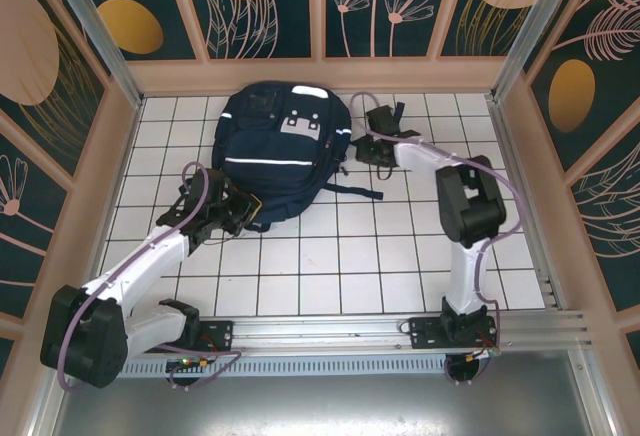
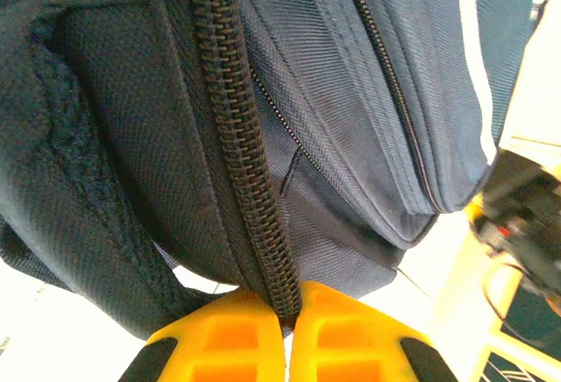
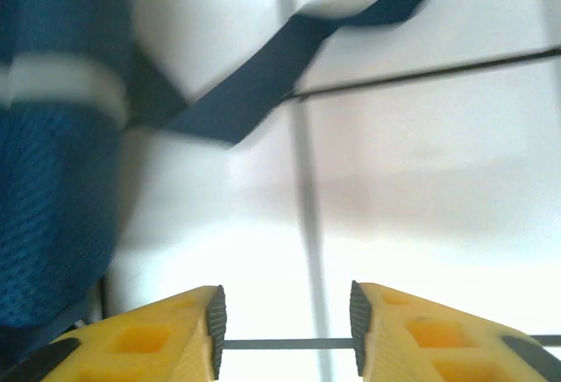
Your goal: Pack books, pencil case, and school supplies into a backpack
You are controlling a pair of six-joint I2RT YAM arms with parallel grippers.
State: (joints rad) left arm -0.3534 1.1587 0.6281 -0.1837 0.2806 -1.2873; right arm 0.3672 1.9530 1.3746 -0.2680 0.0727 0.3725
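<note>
Low, left end effector (image 2: pixel 289 329) pinches the backpack (image 1: pixel 280 146) zipper (image 2: pixel 245 163); right end effector (image 3: pixel 287 316) hangs parted beside it.

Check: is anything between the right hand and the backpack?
Nothing visible. The right hand is open over bare tile, with the backpack just to its side and a loose strap lying ahead.

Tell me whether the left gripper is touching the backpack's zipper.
Touching. The left wrist view shows the left gripper, its yellow fingers pinched shut on the black zipper of the backpack, with no gap.
</note>
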